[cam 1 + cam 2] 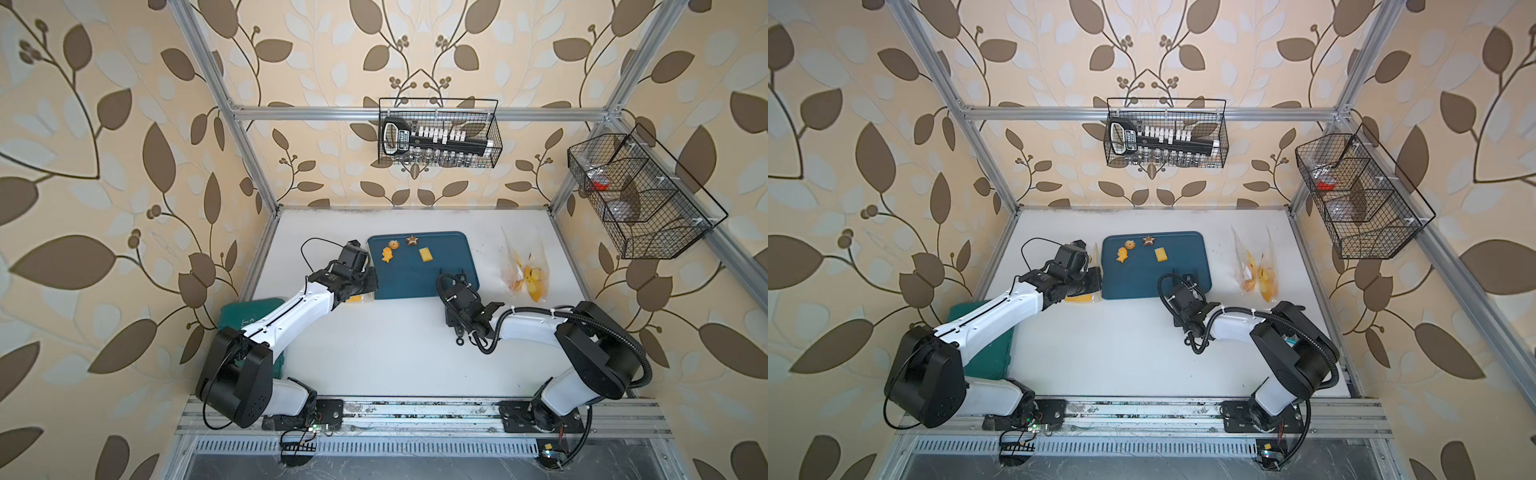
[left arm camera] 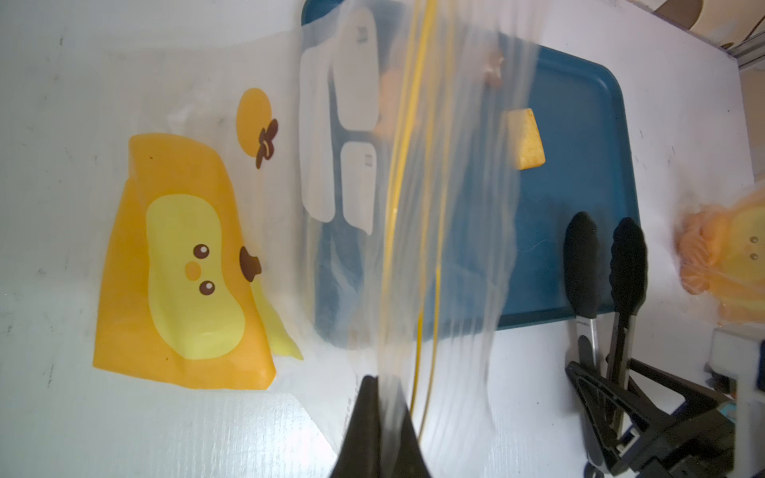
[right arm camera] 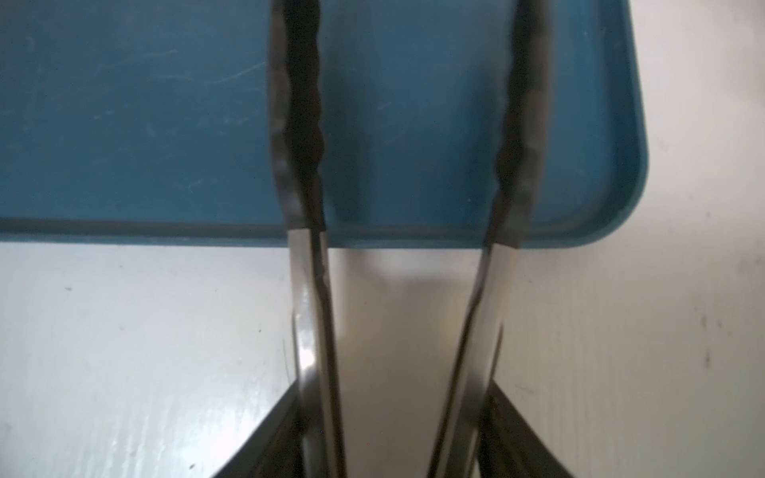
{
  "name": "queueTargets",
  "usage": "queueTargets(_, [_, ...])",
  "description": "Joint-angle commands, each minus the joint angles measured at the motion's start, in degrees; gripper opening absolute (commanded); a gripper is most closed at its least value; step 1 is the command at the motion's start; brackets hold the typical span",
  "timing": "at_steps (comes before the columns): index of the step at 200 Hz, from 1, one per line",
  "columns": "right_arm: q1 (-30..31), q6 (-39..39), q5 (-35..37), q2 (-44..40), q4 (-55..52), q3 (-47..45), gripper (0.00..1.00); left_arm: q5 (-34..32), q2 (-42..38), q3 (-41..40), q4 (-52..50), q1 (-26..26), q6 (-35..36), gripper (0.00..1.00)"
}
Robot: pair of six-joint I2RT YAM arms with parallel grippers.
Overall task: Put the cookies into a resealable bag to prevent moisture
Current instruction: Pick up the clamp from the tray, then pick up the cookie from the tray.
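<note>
A dark teal-blue tray [image 1: 407, 282] is set against a plain white table [image 1: 395, 353]. On the tray, orange-yellow cookies [image 1: 424, 254] are seen, with one brown star cookie [image 1: 412, 240]. Left of the tray, a clear bag [image 2: 269, 207] is printed with an orange and pale-yellow cartoon face, brown-eyed. Over the tray's near edge, tongs [image 3: 308, 256] are shown silver with black tips. Behind the tray, cream wallpaper [image 1: 104, 166] is patterned with brown leaves
</note>
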Motion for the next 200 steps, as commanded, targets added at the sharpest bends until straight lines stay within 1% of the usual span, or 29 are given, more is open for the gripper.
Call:
queueTargets(1, [0.1,-0.5,0.4,-4.6,-2.6,0.1,0.53,-1.4,-1.8,-1.0,1.9,0.9,0.8,0.00])
queueTargets(16, [0.1,-1.8,-1.0,-7.6,-4.6,0.6,0.48,-1.1,-1.6,-1.2,2.5,1.2,0.8,0.00])
queueTargets(30, [0.1,-4.0,-4.1,-8.9,-7.4,2.4,0.49,-1.1,-1.2,-1.1,2.8,1.6,0.7,0.00])
queueTargets(50, [0.1,-6.5,-7.9,-8.3,-13.9,6.9,0.48,-0.7,-0.6,-1.1,3.4,2.1,0.1,0.00])
queueTargets(90, [-0.4,-11.6,-10.8,-7.2,-23.4,16.2,0.49,-0.4,1.7,0.6,4.0,2.1,0.0,0.00])
queueTargets(103, [-1.4,-13.8,-11.3,-5.3,-27.1,20.4,0.49,0.4,2.8,1.1,4.6,2.2,-0.1,0.00])
queueTargets(116, [-2.5,-15.9,-12.7,-2.9,-29.9,24.5,0.50,2.9,3.6,1.7,6.0,2.6,0.2,0.00])
queueTargets(120, [-2.8,-16.3,-13.1,-2.2,-30.5,25.7,0.50,3.7,5.5,2.0,6.3,2.7,0.2,0.00])
queueTargets(145, [-5.4,-18.1,-15.1,3.0,-34.0,32.9,0.51,7.2,8.8,4.5,6.0,4.2,-0.8,0.00])
queueTargets(174, [-7.5,-18.7,-16.4,8.9,-36.7,40.0,0.52,8.8,10.5,4.6,7.2,5.3,-1.6,0.00])
queueTargets(200, [-8.0,-19.2,-17.1,13.6,-38.3,45.0,0.54,9.6,11.5,4.6,6.6,5.4,-1.9,0.00])
